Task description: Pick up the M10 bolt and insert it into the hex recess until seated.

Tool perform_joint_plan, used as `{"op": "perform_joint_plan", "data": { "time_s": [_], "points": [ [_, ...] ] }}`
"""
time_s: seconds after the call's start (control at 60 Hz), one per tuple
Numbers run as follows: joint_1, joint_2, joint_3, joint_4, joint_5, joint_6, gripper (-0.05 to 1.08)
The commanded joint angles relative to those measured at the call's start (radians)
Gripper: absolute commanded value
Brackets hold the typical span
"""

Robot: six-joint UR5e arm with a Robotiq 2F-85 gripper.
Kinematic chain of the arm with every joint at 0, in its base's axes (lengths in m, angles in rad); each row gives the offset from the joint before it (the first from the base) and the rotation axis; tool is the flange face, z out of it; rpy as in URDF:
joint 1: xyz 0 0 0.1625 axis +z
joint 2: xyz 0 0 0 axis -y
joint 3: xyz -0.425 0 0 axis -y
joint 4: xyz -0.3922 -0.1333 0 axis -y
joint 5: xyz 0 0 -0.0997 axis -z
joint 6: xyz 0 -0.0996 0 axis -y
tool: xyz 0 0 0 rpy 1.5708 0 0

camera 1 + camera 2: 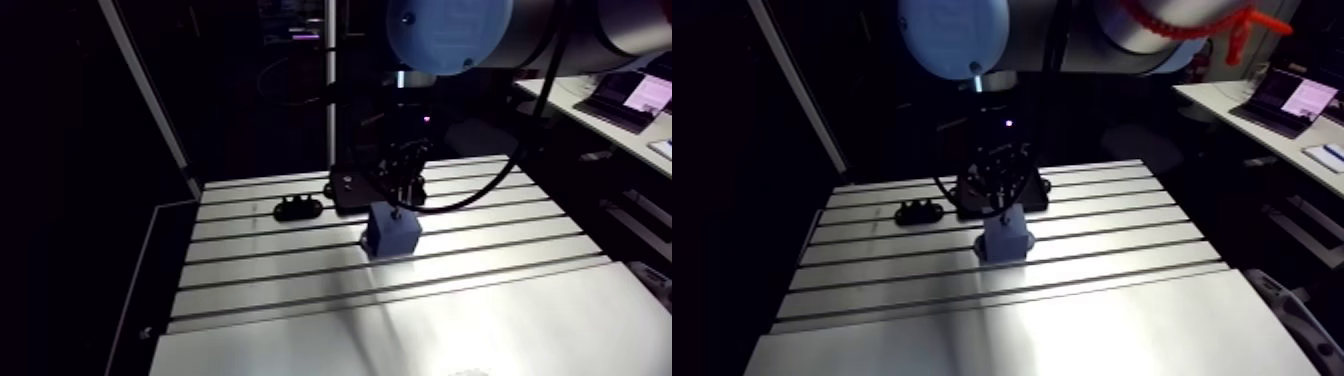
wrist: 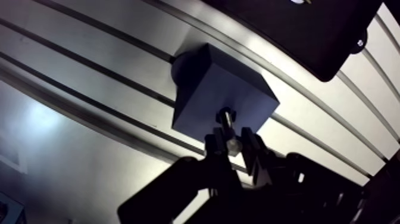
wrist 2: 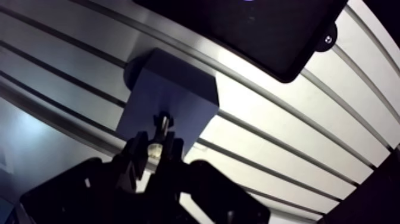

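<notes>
Grasp: end effector [image 2: 233, 142] clenched on the M10 bolt [image 2: 226, 123].
Done: bolt lifted, tip set at hex recess [image 2: 227, 111] of blue block [image 2: 208, 83].
Left: seating judged unfinished.

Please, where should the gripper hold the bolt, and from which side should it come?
Grip the bolt at its upper end, coming from above, as the gripper holds it now: it stands upright over the blue block, so its lower end is free to enter.

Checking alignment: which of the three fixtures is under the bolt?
The blue block; the bolt points at its top; the black plate and small black piece lie apart.
</notes>
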Motion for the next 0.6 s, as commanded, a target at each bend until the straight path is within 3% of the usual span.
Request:
{"op": "perform_joint_plan", "data": {
  "time_s": [0.017, 0.6],
  "points": [
    [0.0, 0.0, 0.003, -0.004, 0.0, 0.0, 0.78],
    [0.002, 0.001, 0.007, -0.024, 0.003, -0.004, 0.78]
  ]
}}
